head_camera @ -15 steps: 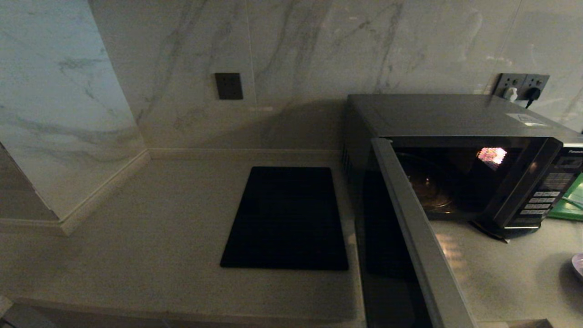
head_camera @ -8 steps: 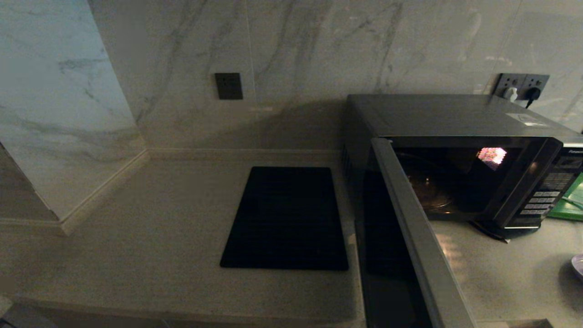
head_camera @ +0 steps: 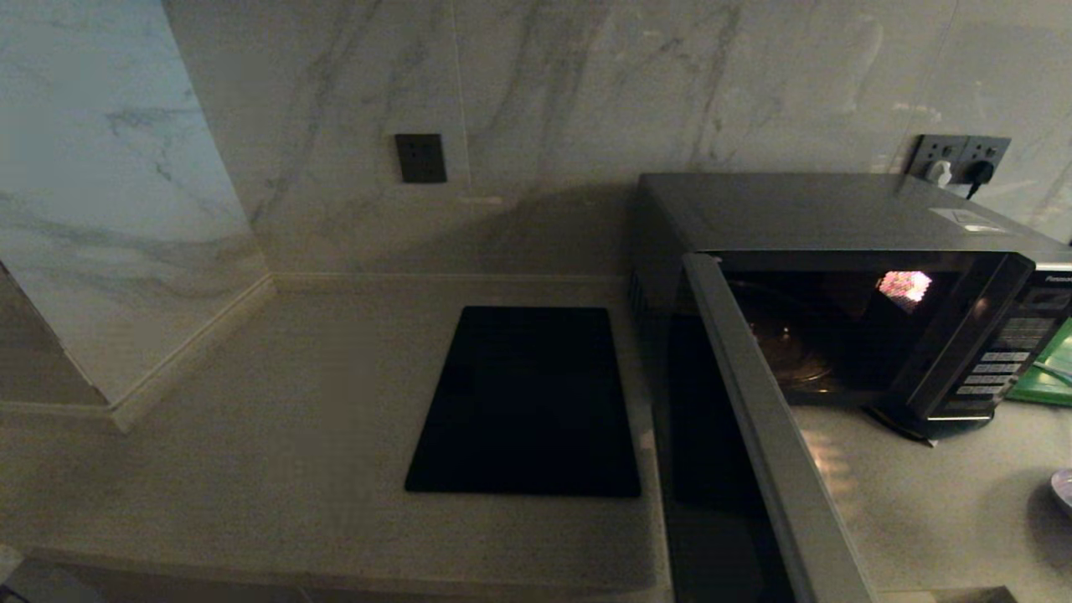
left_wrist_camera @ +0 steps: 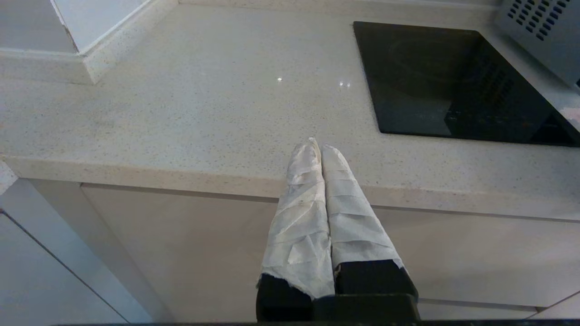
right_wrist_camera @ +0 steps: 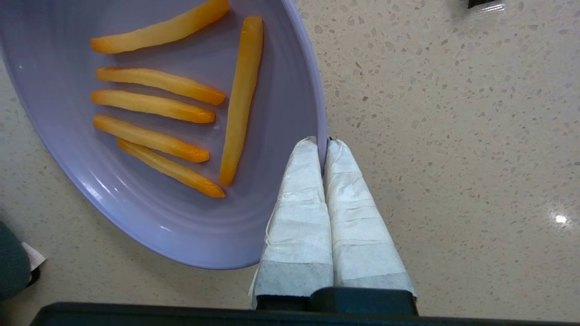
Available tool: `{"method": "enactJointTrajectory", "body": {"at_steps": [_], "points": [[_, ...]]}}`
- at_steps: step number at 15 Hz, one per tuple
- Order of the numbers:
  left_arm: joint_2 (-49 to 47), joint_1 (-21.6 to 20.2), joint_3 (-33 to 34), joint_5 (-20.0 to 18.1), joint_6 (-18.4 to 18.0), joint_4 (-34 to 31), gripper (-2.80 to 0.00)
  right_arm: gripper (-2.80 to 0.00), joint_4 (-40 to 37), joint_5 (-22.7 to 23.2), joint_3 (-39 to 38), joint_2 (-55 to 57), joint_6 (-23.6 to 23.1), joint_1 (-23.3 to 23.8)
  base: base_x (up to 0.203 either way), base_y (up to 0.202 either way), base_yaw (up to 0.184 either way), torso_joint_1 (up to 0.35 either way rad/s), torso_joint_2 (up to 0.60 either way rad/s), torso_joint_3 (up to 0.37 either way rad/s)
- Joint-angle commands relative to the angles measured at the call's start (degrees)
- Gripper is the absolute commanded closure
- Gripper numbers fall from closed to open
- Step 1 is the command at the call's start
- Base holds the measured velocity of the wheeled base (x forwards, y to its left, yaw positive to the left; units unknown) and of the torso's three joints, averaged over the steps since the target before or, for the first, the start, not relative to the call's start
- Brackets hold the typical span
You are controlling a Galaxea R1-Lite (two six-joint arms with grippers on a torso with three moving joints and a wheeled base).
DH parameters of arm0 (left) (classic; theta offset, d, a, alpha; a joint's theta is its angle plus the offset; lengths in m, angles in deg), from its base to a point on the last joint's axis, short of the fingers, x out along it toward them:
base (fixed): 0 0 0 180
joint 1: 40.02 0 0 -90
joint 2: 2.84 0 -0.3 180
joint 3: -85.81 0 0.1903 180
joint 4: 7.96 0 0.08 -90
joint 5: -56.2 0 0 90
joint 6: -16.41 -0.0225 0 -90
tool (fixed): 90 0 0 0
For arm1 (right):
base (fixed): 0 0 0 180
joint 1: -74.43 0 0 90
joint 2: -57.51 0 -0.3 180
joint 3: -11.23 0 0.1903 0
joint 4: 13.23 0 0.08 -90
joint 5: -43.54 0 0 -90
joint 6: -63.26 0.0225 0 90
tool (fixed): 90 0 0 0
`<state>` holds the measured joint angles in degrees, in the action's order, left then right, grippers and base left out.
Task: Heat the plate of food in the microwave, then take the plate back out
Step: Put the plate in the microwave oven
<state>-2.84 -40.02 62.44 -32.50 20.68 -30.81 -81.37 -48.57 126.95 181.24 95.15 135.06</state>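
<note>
Gripping the plate of food (right_wrist_camera: 149,213) by its rim, right claw (right_wrist_camera: 322,149) clenched on the lilac edge, plate low over the bench (right_wrist_camera: 453,136) to the right of the microwave (head_camera: 837,285).
Keeping the plate level matters so its six fries (right_wrist_camera: 154,105) stay put on the way to the one open door (head_camera: 754,419); one cooktop (head_camera: 528,402) lies left of the microwave; left claw (left_wrist_camera: 321,149) hangs clenched, empty, at the bench front.

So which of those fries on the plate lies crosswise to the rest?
The long fry nearest the right gripper, which pinches the plate by its rim. It runs at a steep angle to the other fries, which lie roughly side by side.
</note>
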Motion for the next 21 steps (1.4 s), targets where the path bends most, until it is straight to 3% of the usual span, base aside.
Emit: {"method": "enactJointTrajectory", "body": {"at_steps": [1,14,21], "points": [[0.0,0.0,0.0,0.0,0.0,0.0,0.00,0.00,-0.2,0.0,0.2,-0.4,0.1,0.0,0.000,0.000,0.000,0.000,0.00,0.000],[0.0,0.0,0.0,0.0,0.0,0.0,0.00,0.00,-0.2,0.5,-1.9,-5.5,-0.1,-0.2,0.000,0.000,0.000,0.000,0.00,0.000],[0.0,0.0,0.0,0.0,0.0,0.0,0.00,0.00,-0.3,3.6,-4.9,-10.6,-0.2,-0.3,0.000,0.000,0.000,0.000,0.00,0.000]]}}
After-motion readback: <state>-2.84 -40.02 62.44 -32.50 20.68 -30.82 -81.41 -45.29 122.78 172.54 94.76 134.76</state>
